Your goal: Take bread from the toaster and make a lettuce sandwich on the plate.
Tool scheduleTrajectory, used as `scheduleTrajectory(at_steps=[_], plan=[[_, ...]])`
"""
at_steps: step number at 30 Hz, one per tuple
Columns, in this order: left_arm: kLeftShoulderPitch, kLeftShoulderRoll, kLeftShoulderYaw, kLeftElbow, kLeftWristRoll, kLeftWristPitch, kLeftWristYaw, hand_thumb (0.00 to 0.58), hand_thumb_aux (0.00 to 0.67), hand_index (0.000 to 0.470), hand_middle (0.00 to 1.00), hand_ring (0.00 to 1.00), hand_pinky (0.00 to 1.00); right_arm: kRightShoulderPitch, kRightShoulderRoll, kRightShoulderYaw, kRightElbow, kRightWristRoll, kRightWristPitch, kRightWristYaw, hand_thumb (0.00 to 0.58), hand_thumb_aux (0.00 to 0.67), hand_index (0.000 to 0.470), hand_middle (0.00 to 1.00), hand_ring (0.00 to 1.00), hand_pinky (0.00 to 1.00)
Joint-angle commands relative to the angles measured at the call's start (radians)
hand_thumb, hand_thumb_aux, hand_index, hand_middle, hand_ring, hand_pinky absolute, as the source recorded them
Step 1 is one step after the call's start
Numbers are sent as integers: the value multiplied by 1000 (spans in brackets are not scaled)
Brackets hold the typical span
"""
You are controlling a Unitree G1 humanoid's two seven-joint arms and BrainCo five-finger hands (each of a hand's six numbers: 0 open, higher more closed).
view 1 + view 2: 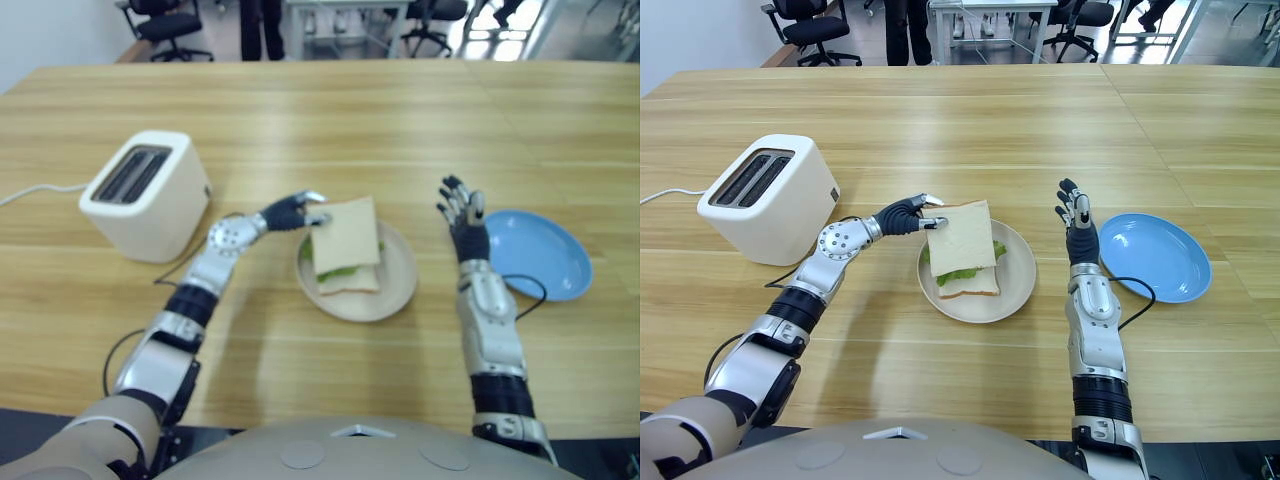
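A cream plate (1010, 295) lies at mid-table with a bread slice, green lettuce (962, 272) on it and a second bread slice (962, 238) tilted over the top. My left hand (908, 215) is shut on that top slice at its left edge, holding it over the lettuce. The white toaster (768, 197) stands to the left, its slots empty. My right hand (1078, 222) is raised open between the cream plate and a blue plate, holding nothing.
A blue plate (1155, 258) lies empty to the right of my right hand. The toaster's white cord (30, 192) trails to the left table edge. Office chairs stand beyond the far edge of the table.
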Motion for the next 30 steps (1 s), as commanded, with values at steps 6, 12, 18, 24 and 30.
scheduleTrajectory(at_steps=[6,12,18,24,30], plan=[[-60,-24,11,150,5,55,-18,580,670,460,1000,1000,1000,9,-10,7,-5,-13,0,-7,0,0,0,0,0,0],[-127,-45,-25,355,93,22,19,580,670,460,1000,1000,1000,13,-14,15,-17,-28,-4,-10,0,0,0,0,0,0],[-135,-52,-83,462,175,-32,0,580,670,460,1000,1000,1000,18,-23,33,-36,-70,-15,-9,0,0,0,0,0,0],[-135,-50,-114,485,218,-64,-8,580,670,460,1000,1000,1000,20,-44,84,-56,-150,-49,-16,0,0,0,0,0,0],[-150,-50,-132,513,257,-74,30,580,670,460,1000,1000,1000,44,-117,240,-99,-409,-151,-32,0,0,0,0,0,0]])
